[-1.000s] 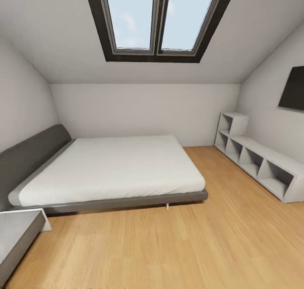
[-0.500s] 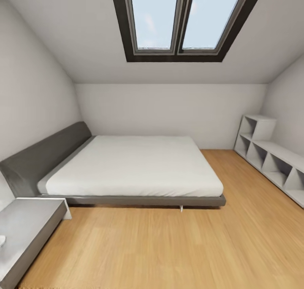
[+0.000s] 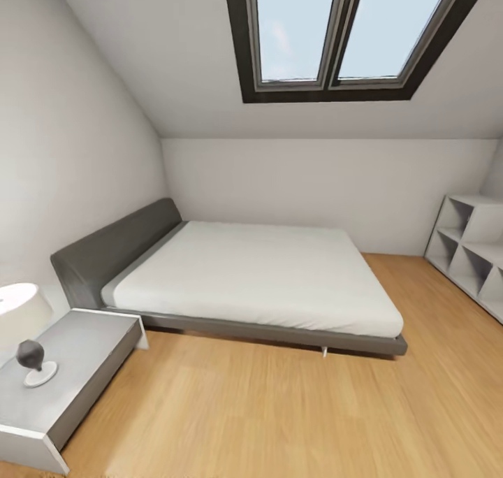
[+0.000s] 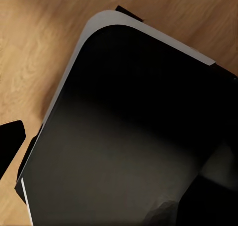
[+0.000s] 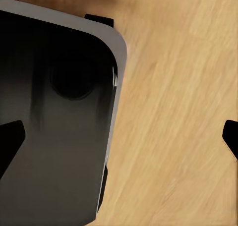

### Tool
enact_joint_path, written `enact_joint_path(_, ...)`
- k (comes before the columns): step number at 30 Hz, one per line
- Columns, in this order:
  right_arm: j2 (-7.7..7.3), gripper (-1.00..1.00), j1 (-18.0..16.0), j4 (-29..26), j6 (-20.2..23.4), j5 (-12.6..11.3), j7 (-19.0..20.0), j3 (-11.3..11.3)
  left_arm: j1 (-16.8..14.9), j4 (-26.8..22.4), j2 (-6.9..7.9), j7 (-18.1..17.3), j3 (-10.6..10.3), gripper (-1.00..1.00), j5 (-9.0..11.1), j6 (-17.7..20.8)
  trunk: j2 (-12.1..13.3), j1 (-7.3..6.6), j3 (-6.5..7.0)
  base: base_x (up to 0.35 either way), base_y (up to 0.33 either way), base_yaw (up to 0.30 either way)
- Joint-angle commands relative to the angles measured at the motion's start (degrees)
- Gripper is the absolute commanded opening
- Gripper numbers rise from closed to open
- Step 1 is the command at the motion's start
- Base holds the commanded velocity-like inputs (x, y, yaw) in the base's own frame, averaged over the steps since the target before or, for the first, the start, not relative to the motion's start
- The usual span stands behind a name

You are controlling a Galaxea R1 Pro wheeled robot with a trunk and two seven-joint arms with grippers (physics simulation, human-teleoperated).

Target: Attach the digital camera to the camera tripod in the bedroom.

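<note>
Swinging leftward across the bedroom, by the look of it: the whole head picture has slid right against half a second ago, so the grey-framed bed with white mattress [image 3: 258, 282] and the white cube shelves [image 3: 469, 253] sit further right, and the shelves are now cut off at the edge. Camera motion, not furniture motion. Newly brought into sight at the lower left: a pale grey bedside desk [image 3: 84, 373] carrying a white-shaded lamp with a dark bulbous base [image 3: 28, 356] (barely a sliver of it before). No small black camera and no silver-legged tripod to be found anywhere here, so most likely still searching, with the attaching not yet begun.

Looking downward instead, from both wrists: light wood plank floor [image 5: 178, 112] and the robot's own dark rounded base [image 4: 134, 132], the latter not visible from the head. Right hand [image 5: 119, 137] apparently spread wide and empty, with one dark fingertip [image 5: 10, 141] at each edge. Left hand's state impossible to tell, with one dark fingertip [image 4: 10, 141] at the edge.
</note>
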Motion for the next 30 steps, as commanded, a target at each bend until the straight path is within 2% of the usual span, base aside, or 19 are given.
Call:
enact_joint_path(1,-0.01,1.0,-0.01,0.0,-0.11,0.41,-0.05,0.01,0.01,-0.06,0.0,0.03,0.02,1.0,0.1,-0.08,-0.02,0.0,-0.05,0.0,0.0,0.269)
enact_joint_path(30,0.06,1.0,-0.01,0.0,-0.1,0.41,-0.05,-0.08,0.01,0.03,-0.08,0.12,0.1,1.0,0.1,-0.08,-0.02,0.0,-0.05,0.0,0.0,0.269)
